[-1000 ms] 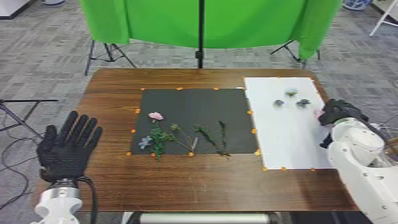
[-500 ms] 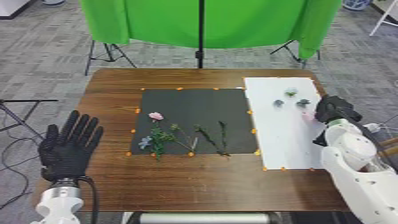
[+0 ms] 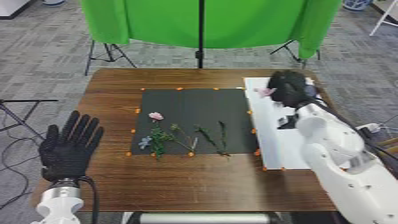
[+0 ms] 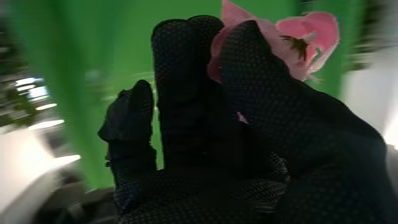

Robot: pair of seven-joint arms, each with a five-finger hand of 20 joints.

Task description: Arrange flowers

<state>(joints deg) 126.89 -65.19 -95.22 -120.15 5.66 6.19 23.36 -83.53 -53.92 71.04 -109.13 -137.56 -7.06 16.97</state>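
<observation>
In the head view my right hand (image 3: 289,87) is over the upper part of the white sheet (image 3: 282,145), with a pink flower (image 3: 265,92) at its left side. The right wrist view has the pink flower (image 4: 306,42) pinched between the thumb and fingers of my right hand (image 4: 284,110). On the black mat (image 3: 209,102) lie another pink flower (image 3: 155,116), a bluish flower (image 3: 145,142) and green stems (image 3: 222,135). My left hand (image 3: 67,150) is held above the table with straight fingers, left of the mat. My right hand and arm hide part of the white sheet.
Orange tape pieces mark the edges of the mat and sheet on the brown table (image 3: 178,190). A green cloth (image 3: 240,30) on black stands hangs beyond the table's far edge. A white chair leg (image 3: 384,22) stands at the far right.
My right hand has moved from the sheet's right edge up and to the left over its far part, carrying the pink flower and covering the small flowers there. My left hand has not moved.
</observation>
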